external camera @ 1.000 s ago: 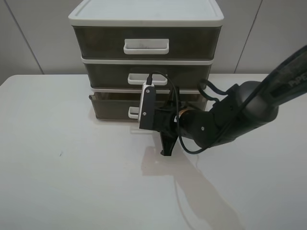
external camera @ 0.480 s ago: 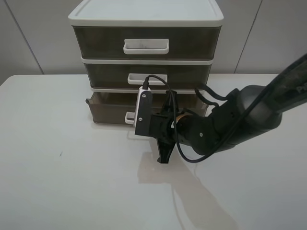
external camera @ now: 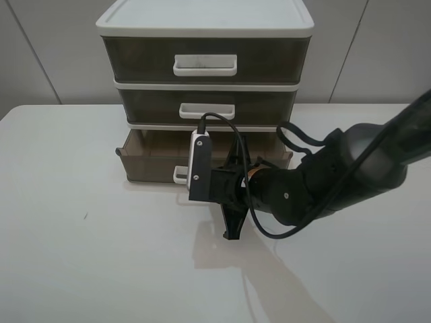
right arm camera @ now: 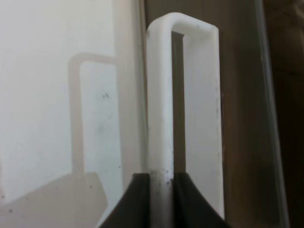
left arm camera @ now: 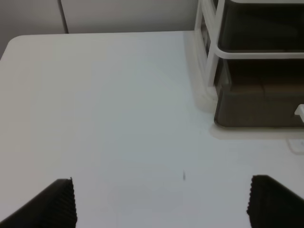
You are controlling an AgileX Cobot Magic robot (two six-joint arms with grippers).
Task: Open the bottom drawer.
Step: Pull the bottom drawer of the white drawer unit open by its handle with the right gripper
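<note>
The drawer unit has a smooth white plastic frame with rounded corners and holds three shallow, wide drawers of smoky brown see-through plastic. Each drawer has a white rectangular loop on its front. The bottom drawer sits in the unit's lowest tier and sticks out from under the middle drawer, so its open rim shows. The top drawer lies flush with the frame.

The right claw is at the front of the unit. Its dark jaws are closed narrowly on one thin bar of the bottom drawer's handle, which looks glossy and lightly speckled up close. A flat white camera box on that arm hides most of the handle from above, and a black cable loops up from it.

The left claw hangs well away from the unit's side, over the plain white table. Its ribbed black fingers are spread wide and hold nothing.

Compared with a second ago, the bottom drawer has slid farther out of the unit. The right claw has drawn back from the unit with it.
</note>
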